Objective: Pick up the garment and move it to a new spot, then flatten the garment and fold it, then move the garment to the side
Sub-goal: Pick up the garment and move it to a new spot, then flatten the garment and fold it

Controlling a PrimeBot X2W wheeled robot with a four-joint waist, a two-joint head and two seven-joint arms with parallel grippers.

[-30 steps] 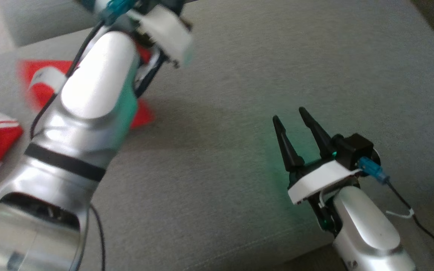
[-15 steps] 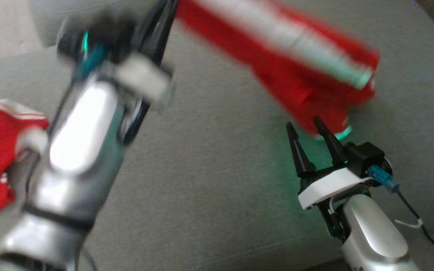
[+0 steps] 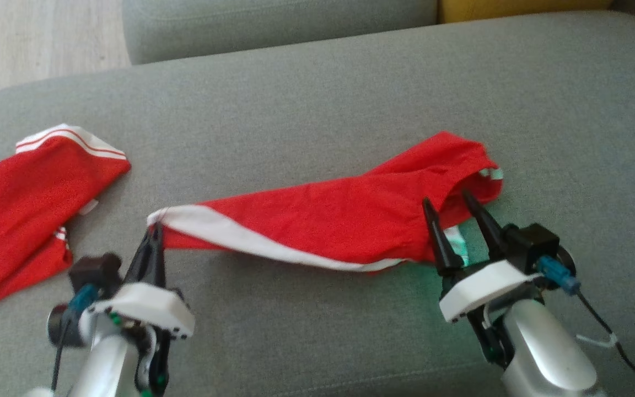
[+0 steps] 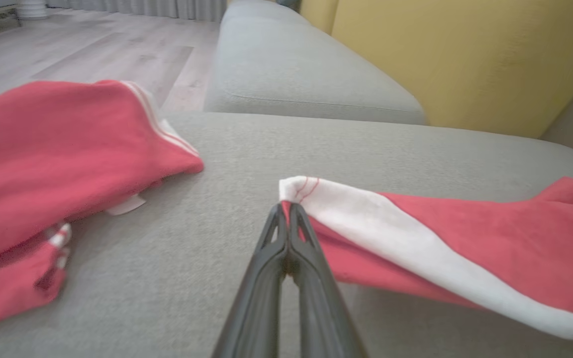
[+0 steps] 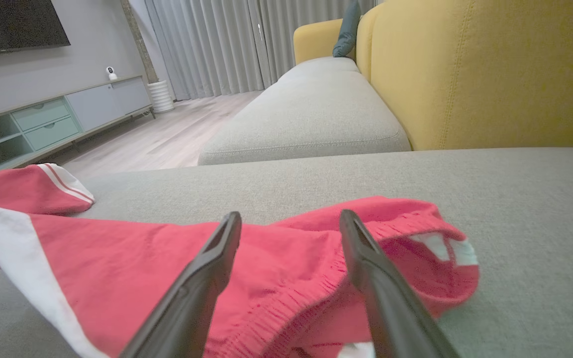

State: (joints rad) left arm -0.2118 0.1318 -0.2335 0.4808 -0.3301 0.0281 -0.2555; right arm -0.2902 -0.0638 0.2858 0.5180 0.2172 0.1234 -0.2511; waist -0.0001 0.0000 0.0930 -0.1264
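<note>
The garment (image 3: 339,220) is red with a white side stripe and lies stretched across the grey sofa seat (image 3: 317,99). My left gripper (image 3: 155,231) is shut on its white-striped corner at the left end, which the left wrist view shows pinched at the fingertips (image 4: 286,209). The garment's (image 5: 142,253) elastic waistband end lies bunched at the right. My right gripper (image 3: 445,197) stands open just over that end, and in the right wrist view its fingers (image 5: 290,215) straddle the waistband with nothing gripped.
A second red garment (image 3: 25,204) with thin white stripes lies crumpled at the seat's left end. Behind are another grey seat cushion (image 3: 273,22), the yellow backrest (image 5: 490,69) and wood floor (image 3: 31,38). A low cabinet (image 5: 43,124) stands across the room.
My left arm swung the garment from the left across the seat and brought it down, so it now lies stretched toward the right gripper. The head camera also shifted. The right gripper stayed open.
</note>
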